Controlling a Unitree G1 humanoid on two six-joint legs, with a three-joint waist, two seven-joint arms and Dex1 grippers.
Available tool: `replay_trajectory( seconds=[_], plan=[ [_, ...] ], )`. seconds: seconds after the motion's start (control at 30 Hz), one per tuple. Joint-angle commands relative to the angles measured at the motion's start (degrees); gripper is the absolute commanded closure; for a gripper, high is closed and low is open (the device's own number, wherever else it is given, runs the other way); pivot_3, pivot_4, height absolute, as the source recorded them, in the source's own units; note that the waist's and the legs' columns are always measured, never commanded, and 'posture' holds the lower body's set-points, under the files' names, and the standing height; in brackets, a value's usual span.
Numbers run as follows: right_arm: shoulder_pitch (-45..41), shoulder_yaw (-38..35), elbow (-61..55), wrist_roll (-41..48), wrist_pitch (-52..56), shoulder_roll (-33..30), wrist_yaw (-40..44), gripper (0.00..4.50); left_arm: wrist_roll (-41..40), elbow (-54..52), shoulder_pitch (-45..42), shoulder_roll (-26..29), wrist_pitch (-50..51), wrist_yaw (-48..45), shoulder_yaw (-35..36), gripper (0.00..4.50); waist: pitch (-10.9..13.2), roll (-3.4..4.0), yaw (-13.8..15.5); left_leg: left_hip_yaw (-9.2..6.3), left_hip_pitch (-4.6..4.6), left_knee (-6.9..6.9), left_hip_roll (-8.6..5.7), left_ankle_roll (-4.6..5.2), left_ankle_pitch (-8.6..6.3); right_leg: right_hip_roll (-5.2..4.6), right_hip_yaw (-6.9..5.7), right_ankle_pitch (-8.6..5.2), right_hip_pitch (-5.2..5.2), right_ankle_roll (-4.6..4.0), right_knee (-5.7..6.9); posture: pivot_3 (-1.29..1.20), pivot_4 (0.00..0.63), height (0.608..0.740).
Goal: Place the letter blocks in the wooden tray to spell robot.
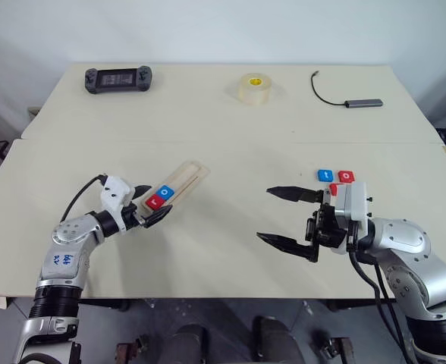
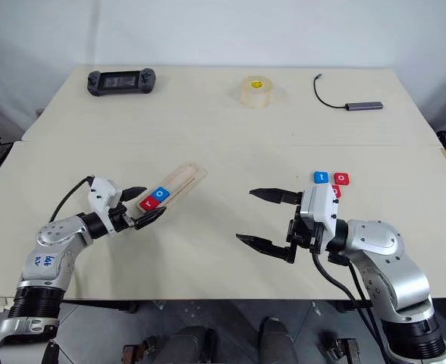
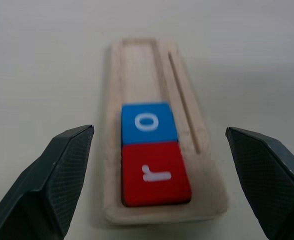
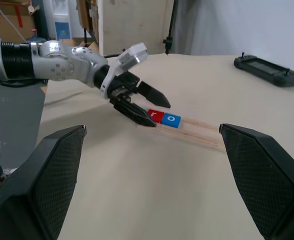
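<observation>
The wooden tray (image 1: pixel 179 183) lies on the table (image 1: pixel 223 136) on the robot's left side, its long axis running on a diagonal — the near end toward the left arm, the far end pointing away and to the right; two letter blocks sit in the slot at the near end, touching each other, the red r (image 1: pixel 155 201) nearest the end and the blue o (image 1: pixel 166 192) just beyond it; the rest of the slot is bare wood. The left gripper (image 1: pixel 149 204) hangs just at that near end, fingers spread wide on either side of it and holding nothing; it points along the tray's length. The right gripper (image 1: pixel 281 218) is raised above the table on the right, aimed toward the left, its fingers parted wide and empty. Behind it lie a blue t (image 1: pixel 325 175) and a red o (image 1: pixel 346 176) side by side — a further red block (image 1: pixel 332 187) peeks out just beside the wrist, its letter hidden.
</observation>
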Motion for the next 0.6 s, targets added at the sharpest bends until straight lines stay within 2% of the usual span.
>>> replay_trajectory(
  seconds=[0.03, 0.2, 0.33, 0.43, 0.5, 0.6],
  plan=[
    [2.35, -3.42, -2.02, 2.48, 0.50, 0.18, -1.95, 0.02, 0.03, -1.87, 1.20, 1.22, 1.71, -0.43, 0.27, 0.00, 0.00, 0.00, 0.06, -0.01, 0.00, 0.00, 0.00, 0.00, 0.00, -0.01, 0.00, 0.00, 0.01, 0.00, 0.00, 0.00, 0.150, 0.740],
    [6.51, -4.28, -1.51, 0.86, -1.33, -0.04, -1.90, 0.02, 1.28, -2.54, 2.36, 1.58, 4.64, 0.25, -1.07, 0.00, -0.01, 0.00, 0.20, -0.01, 0.01, 0.01, -0.02, 0.01, 0.00, -0.05, 0.03, 0.00, 0.05, 0.00, -0.02, 0.00, 0.150, 0.740],
    [6.55, -4.35, -1.56, 0.68, -1.81, 0.24, -2.48, 0.02, 1.58, -2.03, 2.50, 1.28, 6.87, 0.51, -1.57, 0.00, -0.02, 0.02, 0.19, 0.01, 0.04, 0.01, -0.02, 0.01, 0.00, -0.05, 0.06, 0.00, 0.06, 0.00, 0.00, 0.00, 0.150, 0.740],
    [6.21, -4.18, -1.31, 0.60, -2.08, 0.25, -2.68, 0.00, 1.85, -1.04, 2.74, 0.89, 7.48, 0.23, -2.11, 0.55, -0.03, 0.04, 0.18, 0.01, 0.11, 0.01, -0.02, 0.01, 0.00, -0.05, 0.07, 0.00, 0.11, 0.00, 0.00, 0.00, 0.150, 0.740],
    [6.29, -4.05, -1.22, 0.56, -2.29, 0.19, -2.65, 0.00, 2.22, -0.53, 2.68, 0.80, 6.07, -0.07, -2.25, 1.11, -0.03, 0.04, 0.18, 0.01, 0.12, 0.01, -0.02, 0.01, 0.00, -0.05, 0.07, 0.00, 0.12, 0.00, 0.01, 0.00, 0.150, 0.740],
    [6.88, -4.17, -1.25, 0.44, -2.43, -0.09, -2.41, 0.00, 1.89, 0.20, 2.50, 0.29, 3.66, -1.06, -2.16, 1.11, -0.03, 0.05, 0.19, 0.01, 0.13, 0.01, -0.02, 0.01, 0.00, -0.06, 0.07, 0.00, 0.12, 0.00, 0.00, 0.00, 0.150, 0.740]
  ],
)
